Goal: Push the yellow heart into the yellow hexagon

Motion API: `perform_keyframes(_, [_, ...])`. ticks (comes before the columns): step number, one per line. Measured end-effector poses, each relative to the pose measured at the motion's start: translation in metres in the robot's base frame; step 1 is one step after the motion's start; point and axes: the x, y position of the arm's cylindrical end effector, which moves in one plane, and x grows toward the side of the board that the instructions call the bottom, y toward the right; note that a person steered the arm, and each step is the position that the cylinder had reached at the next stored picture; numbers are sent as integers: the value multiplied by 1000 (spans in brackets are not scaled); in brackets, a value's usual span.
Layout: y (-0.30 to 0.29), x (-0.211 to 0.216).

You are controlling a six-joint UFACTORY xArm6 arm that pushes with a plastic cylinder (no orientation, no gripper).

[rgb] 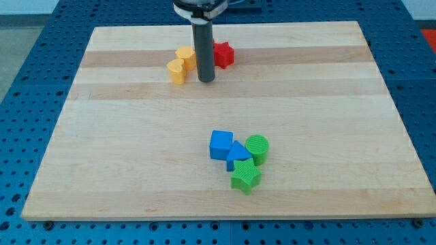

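Nearest the view's bottom, a green star (246, 178) sits on the wooden counter (122, 163), touching a blue triangle-like block (238, 156) just above it. A blue cube (221, 144) lies against that block on the view's left, and a green round block (257, 148) on its right; these four make one tight cluster, well apart from everything else.

Farther up, near the view's top edge, my tip (206, 79) rests on the counter just to the right of the yellow pair. The yellow heart (177, 71) is the lower-left of the two, and the yellow hexagon (185, 57) sits just above and right of it; the two touch. A red block (223, 54), star-like in outline, lies just right of the rod (204, 47), partly hidden behind it.

There is no hand on this arm, only the rod, so nothing is gripped.
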Motion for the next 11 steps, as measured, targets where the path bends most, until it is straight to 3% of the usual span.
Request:
perform_keyframes(2, [-49,13])
perform_keyframes(11, [-44,-22])
